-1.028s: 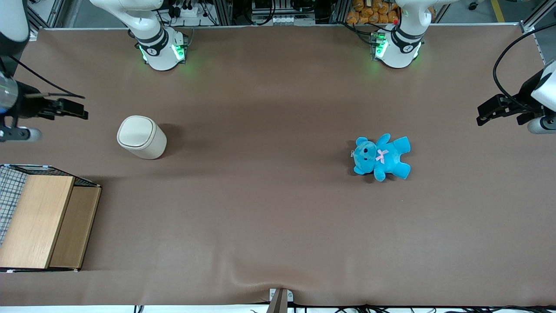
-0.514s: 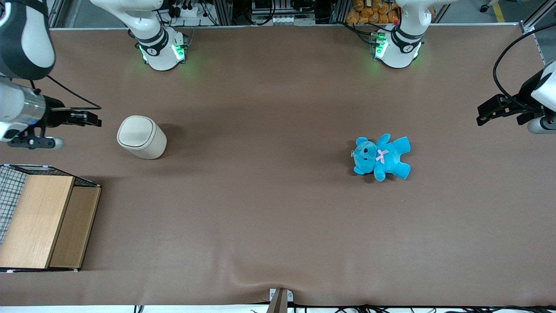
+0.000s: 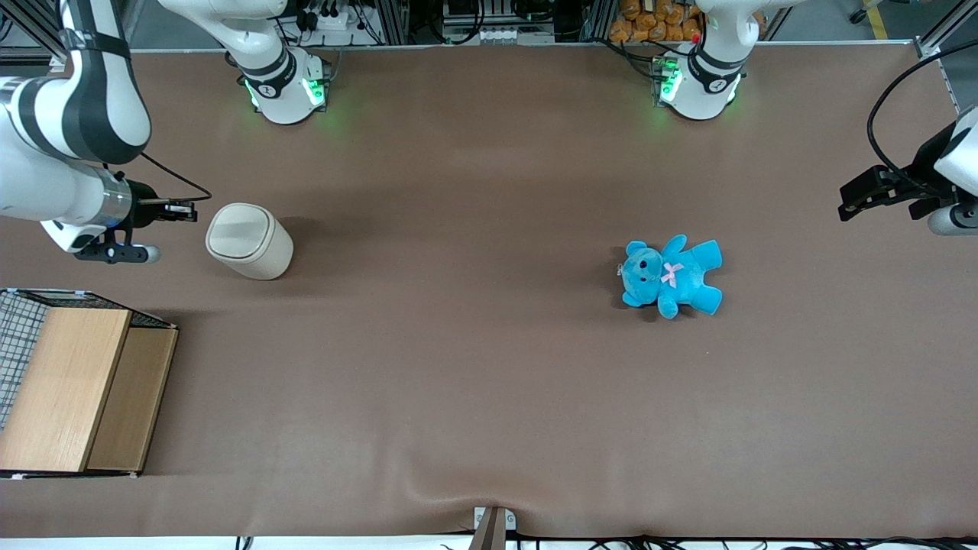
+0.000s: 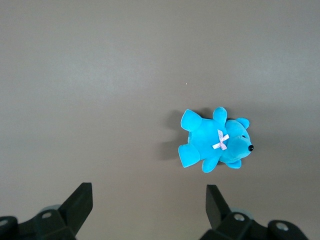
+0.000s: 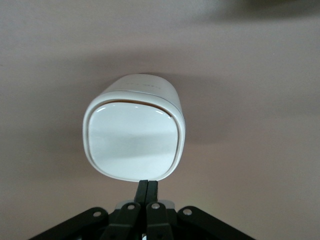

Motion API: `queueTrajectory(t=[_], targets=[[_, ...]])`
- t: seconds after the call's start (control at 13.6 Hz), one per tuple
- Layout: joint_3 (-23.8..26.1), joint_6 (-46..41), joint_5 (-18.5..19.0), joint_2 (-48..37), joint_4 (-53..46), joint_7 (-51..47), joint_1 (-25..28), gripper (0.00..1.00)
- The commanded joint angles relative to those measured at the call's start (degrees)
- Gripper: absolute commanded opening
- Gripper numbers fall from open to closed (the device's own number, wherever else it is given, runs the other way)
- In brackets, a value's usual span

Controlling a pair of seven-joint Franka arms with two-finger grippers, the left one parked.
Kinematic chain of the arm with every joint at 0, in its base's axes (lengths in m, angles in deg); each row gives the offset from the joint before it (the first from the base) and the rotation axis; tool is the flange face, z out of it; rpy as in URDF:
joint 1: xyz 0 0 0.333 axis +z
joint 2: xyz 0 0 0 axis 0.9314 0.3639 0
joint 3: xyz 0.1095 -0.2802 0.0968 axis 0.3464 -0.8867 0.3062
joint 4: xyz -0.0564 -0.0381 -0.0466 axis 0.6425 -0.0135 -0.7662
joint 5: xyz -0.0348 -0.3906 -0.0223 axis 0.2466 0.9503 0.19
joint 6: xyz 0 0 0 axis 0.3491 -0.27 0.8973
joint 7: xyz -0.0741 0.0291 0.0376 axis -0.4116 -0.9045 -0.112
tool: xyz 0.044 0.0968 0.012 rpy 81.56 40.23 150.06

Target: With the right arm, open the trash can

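The trash can (image 3: 249, 241) is a small cream-white bin standing upright on the brown table, its flat lid lying closed. It also shows in the right wrist view (image 5: 133, 131), seen from above its lid. The right arm (image 3: 69, 137) reaches in from the working arm's end of the table. Its black gripper (image 3: 191, 212) is shut and empty, with the fingertips pressed together. It hovers just beside the can's top rim, on the side toward the working arm's end, and in the right wrist view (image 5: 148, 184) its tips sit right at the lid's edge.
A wooden-topped wire crate (image 3: 76, 386) stands nearer the front camera than the trash can, at the working arm's end. A blue teddy (image 3: 671, 275) lies toward the parked arm's end and shows in the left wrist view (image 4: 215, 145).
The right arm has swung in from the table's end toward the trash can, bringing the shut gripper close to its rim. The can and teddy have not moved.
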Motion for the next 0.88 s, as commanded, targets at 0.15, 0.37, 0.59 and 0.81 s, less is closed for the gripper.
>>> queueTrajectory(t=[0.15, 0.37, 0.59, 0.81], targets=[[0.44, 8.16, 1.97, -2.84, 6.36, -0.08, -0.49, 0.00], [0.44, 9.22, 2.23, -2.06, 8.03, -0.08, -0.32, 0.00], [0.44, 12.72, 2.41, -1.87, 11.10, -0.08, -0.40, 0.00], [0.44, 15.63, 2.41, -1.70, 13.57, -0.08, -0.40, 0.00]])
